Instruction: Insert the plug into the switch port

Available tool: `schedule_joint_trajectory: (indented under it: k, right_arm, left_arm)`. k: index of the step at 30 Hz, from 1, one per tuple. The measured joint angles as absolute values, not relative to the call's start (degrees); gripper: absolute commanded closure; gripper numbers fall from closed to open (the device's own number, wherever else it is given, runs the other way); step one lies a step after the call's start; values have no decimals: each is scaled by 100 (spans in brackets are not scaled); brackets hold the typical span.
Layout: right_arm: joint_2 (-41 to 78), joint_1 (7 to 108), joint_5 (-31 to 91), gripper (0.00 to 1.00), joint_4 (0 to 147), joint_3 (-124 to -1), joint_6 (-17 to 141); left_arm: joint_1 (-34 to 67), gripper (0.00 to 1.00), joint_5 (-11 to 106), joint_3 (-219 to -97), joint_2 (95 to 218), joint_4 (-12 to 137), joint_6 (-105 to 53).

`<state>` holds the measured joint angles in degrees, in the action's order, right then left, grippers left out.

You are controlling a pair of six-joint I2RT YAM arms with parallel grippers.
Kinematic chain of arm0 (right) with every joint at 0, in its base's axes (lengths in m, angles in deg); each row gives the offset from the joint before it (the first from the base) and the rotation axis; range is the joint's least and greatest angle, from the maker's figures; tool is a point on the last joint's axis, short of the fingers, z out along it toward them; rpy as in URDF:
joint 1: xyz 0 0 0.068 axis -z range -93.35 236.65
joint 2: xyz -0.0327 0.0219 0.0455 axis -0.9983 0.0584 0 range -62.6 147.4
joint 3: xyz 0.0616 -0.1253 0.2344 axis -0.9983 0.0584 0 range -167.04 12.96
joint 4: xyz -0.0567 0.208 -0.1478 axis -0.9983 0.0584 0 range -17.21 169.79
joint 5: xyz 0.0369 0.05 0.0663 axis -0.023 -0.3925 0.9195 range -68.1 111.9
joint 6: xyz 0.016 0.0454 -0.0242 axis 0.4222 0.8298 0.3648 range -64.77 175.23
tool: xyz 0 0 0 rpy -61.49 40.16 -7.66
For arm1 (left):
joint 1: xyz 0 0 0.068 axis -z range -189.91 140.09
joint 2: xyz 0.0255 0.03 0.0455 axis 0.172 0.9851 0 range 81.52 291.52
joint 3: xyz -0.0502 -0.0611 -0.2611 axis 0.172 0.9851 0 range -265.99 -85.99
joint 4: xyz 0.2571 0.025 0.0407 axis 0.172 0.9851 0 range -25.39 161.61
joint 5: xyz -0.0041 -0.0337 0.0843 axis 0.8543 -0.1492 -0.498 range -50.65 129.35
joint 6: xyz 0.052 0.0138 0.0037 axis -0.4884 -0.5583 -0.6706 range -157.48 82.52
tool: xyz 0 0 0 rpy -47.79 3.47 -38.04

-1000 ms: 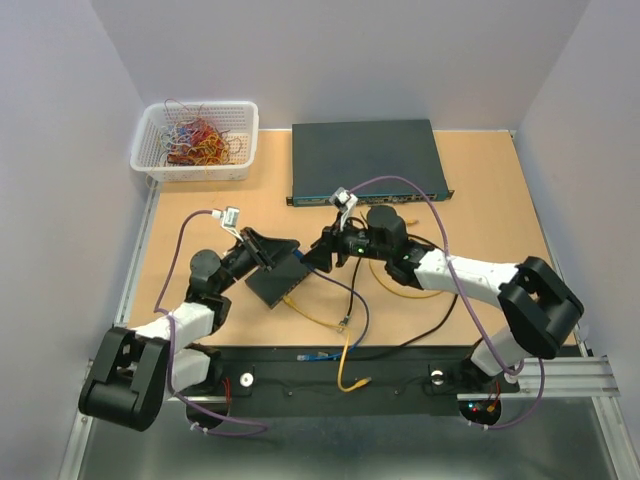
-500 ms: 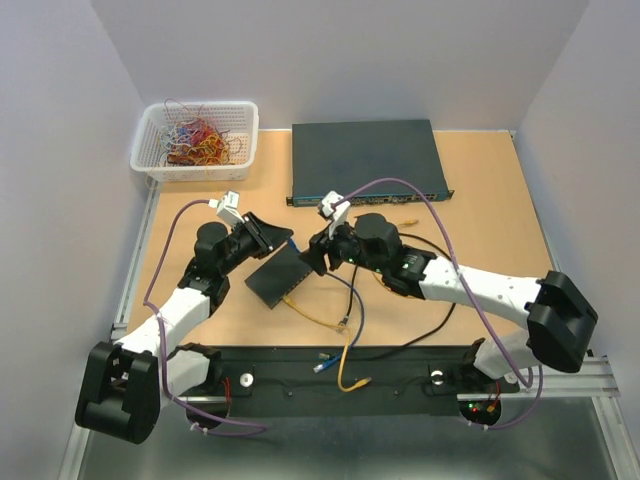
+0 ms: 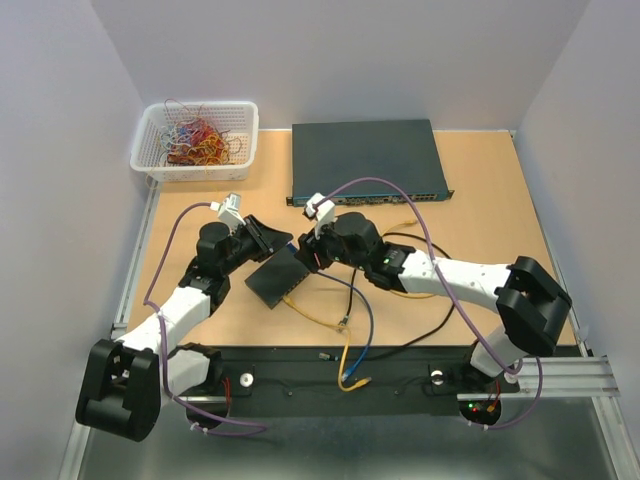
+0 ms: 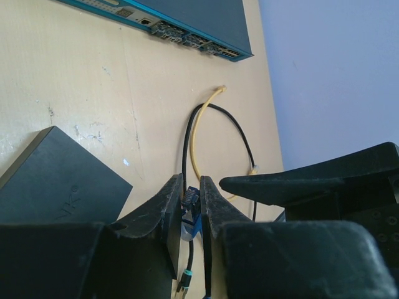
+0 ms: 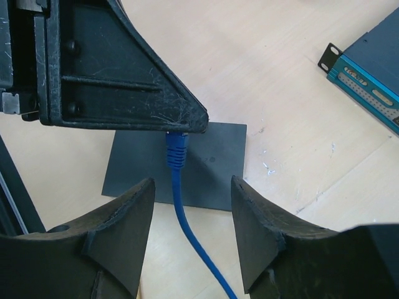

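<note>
Fingers (image 4: 163, 208) of the left hand (image 4: 191, 182) are pinched narrow on the plug (image 5: 176, 148). They hold it off the table (image 3: 480, 200), just over the far end of the small black box (image 3: 276, 282). Only its blue boot sticks out below the fingers, so the grip sits on the flat sides of the plug body. The plug itself looks light and rigid, a small piece of hard plastic. Its latch tab is likely the one fragile part, so a hold on the side faces behind the nose would suit it better than one across the tab.

The box lies flat on the table. Its row of ports cannot be made out, though a yellow cable (image 3: 318, 315) seems to leave the near-right edge of the box. The box looks light enough to slide under a push, so it probably needs bracing while the plug goes in.

The right hand (image 5: 193, 182) hangs just right of the box with its fingers standing wide on either side of the blue cable (image 5: 187, 230), touching nothing. That cable is soft and springy and trails off the near side of the box. It will tug the plug askew, so a second hold close behind the boot seems the sensible place. The large rack switch (image 3: 365, 160) lies well beyond the box.
</note>
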<state>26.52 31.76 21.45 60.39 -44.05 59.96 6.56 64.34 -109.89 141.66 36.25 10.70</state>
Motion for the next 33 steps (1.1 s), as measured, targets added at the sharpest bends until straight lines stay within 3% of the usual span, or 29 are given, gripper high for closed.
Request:
schedule_joint_trajectory:
  k: [24,33]
  right_arm:
    - [3163,3176,2148,64,5919,-4626,6179]
    - [3421,3169,2119,67,5847,-4796,6297]
  left_arm:
    - [663,100,6406,-10989,14255,3662,1057]
    - [661,100,6331,-10989,14314,3662,1052]
